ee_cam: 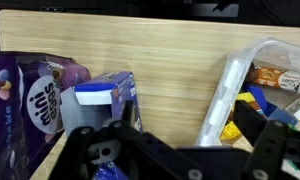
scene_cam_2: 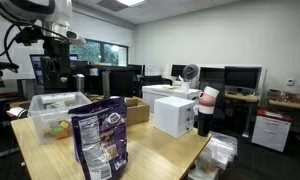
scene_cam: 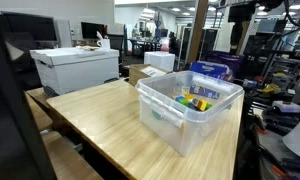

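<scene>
Wood tbl (scene_cam: 90,120): 1 bin (scene_cam: 180,125), 1 bag (scene_cam_2: 100,140)

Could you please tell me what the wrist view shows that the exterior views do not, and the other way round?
Only the wrist view: the open gripper seen from close by, empty above the table. Only the exterior views: the office around, with a large white box, a desk fan, monitors and the robot arm. Shared: the wooden table, the purple bag and the clear bin of colourful items.
</scene>
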Controlling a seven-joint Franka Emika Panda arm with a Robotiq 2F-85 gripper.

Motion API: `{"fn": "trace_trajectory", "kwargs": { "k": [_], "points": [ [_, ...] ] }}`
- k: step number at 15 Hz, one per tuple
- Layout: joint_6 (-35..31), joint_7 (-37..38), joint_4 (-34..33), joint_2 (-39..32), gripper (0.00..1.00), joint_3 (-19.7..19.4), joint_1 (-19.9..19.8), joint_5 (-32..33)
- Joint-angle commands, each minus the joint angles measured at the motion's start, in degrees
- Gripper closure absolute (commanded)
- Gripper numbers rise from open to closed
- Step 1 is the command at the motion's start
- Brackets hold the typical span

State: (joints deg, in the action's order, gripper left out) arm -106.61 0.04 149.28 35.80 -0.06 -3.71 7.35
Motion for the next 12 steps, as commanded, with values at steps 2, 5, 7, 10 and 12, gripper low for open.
{"fn": "trace_trajectory", "kwargs": {
  "k": [2, 5, 7, 10, 12],
  "points": [
    [0.1, 0.2, -0.1, 0.0, 0.0, -0.4, 0.5, 0.2],
    [0.1, 0.2, -0.1, 0.0, 0.0, -0.4, 0.5, 0.2],
    [0.1, 0.2, -0.1, 0.0, 0.0, -0.4, 0.5, 0.2],
    [0.1, 0.2, -0.1, 0.0, 0.0, -0.4, 0.5, 0.2],
    [-0.7, 0.4, 0.0, -0.6, 0.0, -0.1, 0.7, 0.1]
  ]
}}
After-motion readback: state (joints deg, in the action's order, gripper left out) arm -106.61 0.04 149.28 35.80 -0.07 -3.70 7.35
